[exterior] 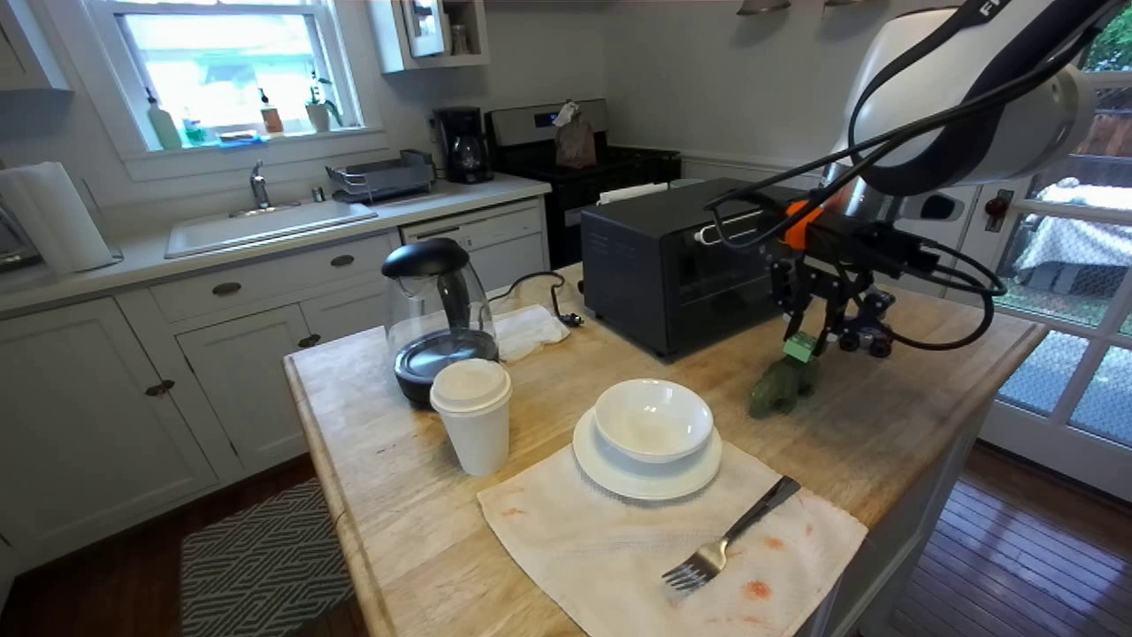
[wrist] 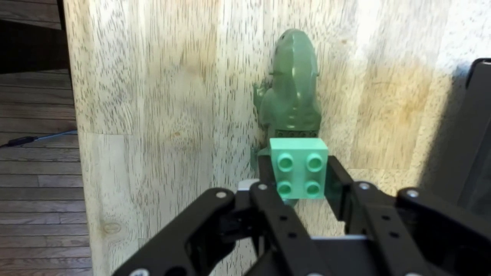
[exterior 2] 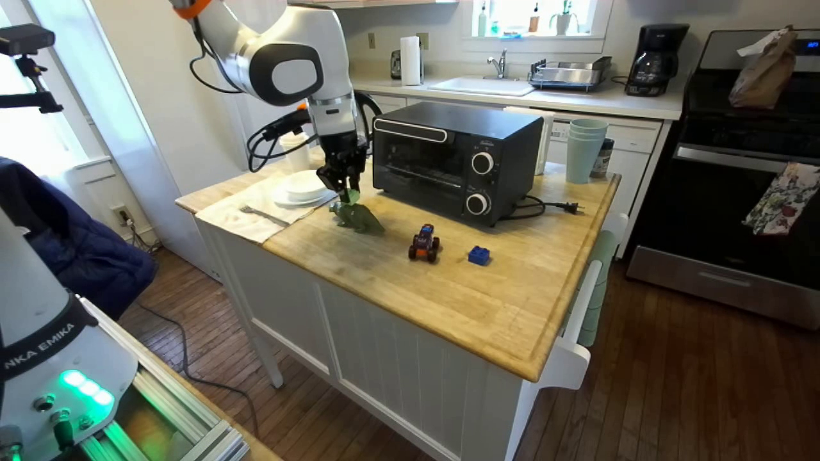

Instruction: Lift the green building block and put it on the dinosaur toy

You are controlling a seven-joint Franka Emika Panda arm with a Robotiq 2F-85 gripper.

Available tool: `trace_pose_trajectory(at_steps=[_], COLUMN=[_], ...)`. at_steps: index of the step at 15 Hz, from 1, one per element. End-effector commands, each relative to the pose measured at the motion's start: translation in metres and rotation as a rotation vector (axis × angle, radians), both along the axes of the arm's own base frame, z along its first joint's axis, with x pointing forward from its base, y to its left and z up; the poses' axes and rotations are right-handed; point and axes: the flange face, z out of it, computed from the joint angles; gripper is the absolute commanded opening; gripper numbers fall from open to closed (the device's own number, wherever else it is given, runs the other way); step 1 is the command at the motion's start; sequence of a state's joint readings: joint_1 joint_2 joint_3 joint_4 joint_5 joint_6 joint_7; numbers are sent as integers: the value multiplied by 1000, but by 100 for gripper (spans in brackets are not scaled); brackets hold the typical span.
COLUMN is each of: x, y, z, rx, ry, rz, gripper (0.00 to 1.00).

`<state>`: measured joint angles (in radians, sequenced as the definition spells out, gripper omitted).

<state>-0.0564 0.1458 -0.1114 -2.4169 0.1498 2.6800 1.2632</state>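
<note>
The gripper (wrist: 300,173) grips the green building block (wrist: 299,168) over the dinosaur toy (wrist: 295,88), which stretches toward 12 o'clock in the wrist view; contact is unclear. The toy's apparent studs (wrist: 297,133) at the block's 12 o'clock edge suggest it may sit too far toward 6 o'clock: let go unseated, it could slide off, and pressing askew might topple the toy.

Green block (wrist: 299,168) above dinosaur toy (wrist: 294,90)

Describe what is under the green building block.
Below the green building block, held in the pincer, is the dinosaur toy; its rounded end shows in the wrist view. The block covers the stretch of toy beneath, so whether they touch cannot be told.
</note>
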Motion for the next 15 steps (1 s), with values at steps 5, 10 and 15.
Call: trace_pose_trajectory(at_steps=[5,10,15], x=[16,19,19], y=[1,0,0], z=[-5,-6,-9], rx=[-1,-3,0], ry=[-21,-15,-3], rz=[-2,-2,-4], gripper=[11,11,11])
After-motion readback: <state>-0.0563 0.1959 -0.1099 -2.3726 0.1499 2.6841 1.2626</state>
